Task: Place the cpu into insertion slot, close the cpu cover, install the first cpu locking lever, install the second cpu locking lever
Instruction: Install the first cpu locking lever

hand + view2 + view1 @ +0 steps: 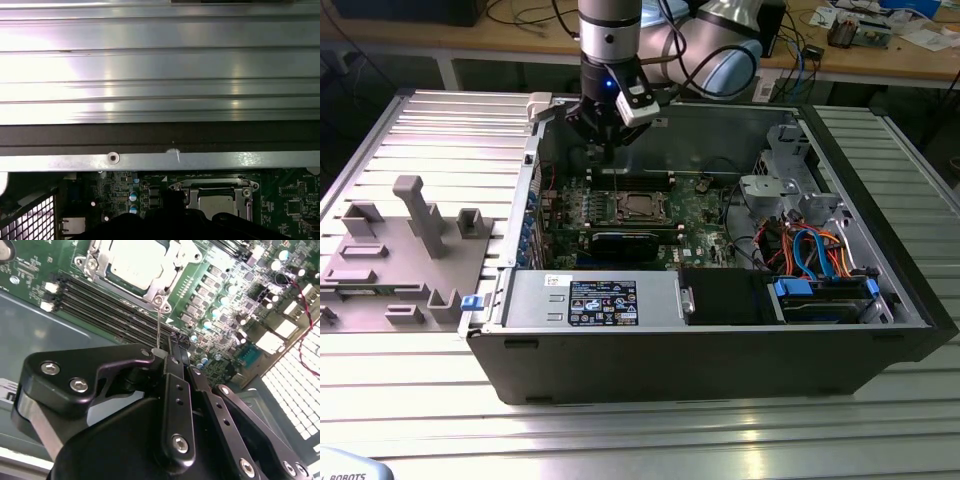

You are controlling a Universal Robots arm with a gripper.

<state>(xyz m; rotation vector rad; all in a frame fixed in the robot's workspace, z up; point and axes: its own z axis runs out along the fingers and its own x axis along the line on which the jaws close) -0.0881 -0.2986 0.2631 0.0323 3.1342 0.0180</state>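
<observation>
in the second wrist view the gripper (167,352) has its black fingers (175,405) pressed together on the end of a thin wire locking lever (158,327). the lever runs from the fingertips to a corner of the cpu cover (165,290), which lies flat over the pale cpu (135,262). in the exterior view the gripper (603,150) hangs inside the open computer case (720,370), above the motherboard (700,215), with the socket (638,207) just below and nearer the camera.
</observation>
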